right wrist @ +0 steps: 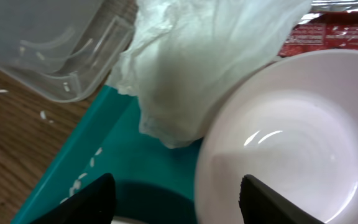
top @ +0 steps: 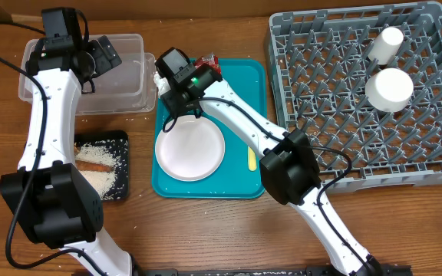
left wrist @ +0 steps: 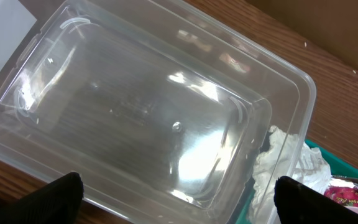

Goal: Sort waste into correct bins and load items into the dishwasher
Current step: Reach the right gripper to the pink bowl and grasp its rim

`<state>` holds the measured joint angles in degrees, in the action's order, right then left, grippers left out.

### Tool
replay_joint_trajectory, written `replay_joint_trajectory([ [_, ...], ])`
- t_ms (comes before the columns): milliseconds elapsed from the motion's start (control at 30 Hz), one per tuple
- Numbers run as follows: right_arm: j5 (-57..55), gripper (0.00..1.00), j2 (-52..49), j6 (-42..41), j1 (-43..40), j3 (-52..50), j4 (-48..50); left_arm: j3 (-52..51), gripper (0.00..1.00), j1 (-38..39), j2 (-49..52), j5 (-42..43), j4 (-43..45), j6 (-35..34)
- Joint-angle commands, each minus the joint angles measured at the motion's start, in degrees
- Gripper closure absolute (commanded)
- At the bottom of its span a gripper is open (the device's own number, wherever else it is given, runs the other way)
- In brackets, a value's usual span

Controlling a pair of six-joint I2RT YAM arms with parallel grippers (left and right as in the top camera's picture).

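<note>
My left gripper (left wrist: 179, 208) hangs open over the empty clear tub (left wrist: 148, 118), which stands at the back left (top: 121, 73). My right gripper (right wrist: 179, 202) is open low over the teal tray's far left corner. One finger is over the tray, the other over a white plate (right wrist: 291, 143), whose rim lies between them. The crumpled napkin (right wrist: 197, 68) rests just ahead against the plate, with the red wrapper (right wrist: 334, 31) behind it. The white plate (top: 190, 149) and the yellow spoon (top: 252, 159) lie on the tray. The dish rack (top: 321, 115) holds a cup (top: 386, 42) and a bowl (top: 390, 88).
The black tray (top: 121, 192) at the front left holds rice and brown sticks. Loose rice grains lie on the teal tray (right wrist: 123, 162) and on the wood beside it. The clear tub's corner (right wrist: 61, 56) sits close to the tray's edge.
</note>
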<state>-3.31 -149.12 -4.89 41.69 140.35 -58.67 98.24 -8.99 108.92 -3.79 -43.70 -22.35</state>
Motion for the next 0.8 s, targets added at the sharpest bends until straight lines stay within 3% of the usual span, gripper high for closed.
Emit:
replay_joint_trajectory([
  [0,-3.54,0.42,-0.44,0.61,-0.81,0.98,0.52,0.72,0.0,0.02,-0.17,0.04,0.26,-0.39],
  [100,-3.52,0.56,-0.48,0.42,-1.01,0.72,0.57,0.72,0.0,0.02,-0.17,0.04,0.24,-0.39],
  [367,-2.16,0.57,-0.48,0.2,-0.92,-3.21,2.58,0.72,0.0,0.02,-0.17,0.04,0.24,-0.39],
  [567,-2.21,0.79,-0.46,0.22,-0.94,-3.02,2.73,0.72,0.0,0.02,-0.17,0.04,0.24,-0.39],
  [667,-2.23,0.96,0.15,0.22,-0.94,-0.72,1.29,0.72,0.0,0.02,-0.17,0.04,0.24,-0.39],
  [767,-3.39,0.96,1.7,0.24,-1.01,0.68,0.42,0.72,0.0,0.02,-0.17,0.02,0.24,-0.39],
])
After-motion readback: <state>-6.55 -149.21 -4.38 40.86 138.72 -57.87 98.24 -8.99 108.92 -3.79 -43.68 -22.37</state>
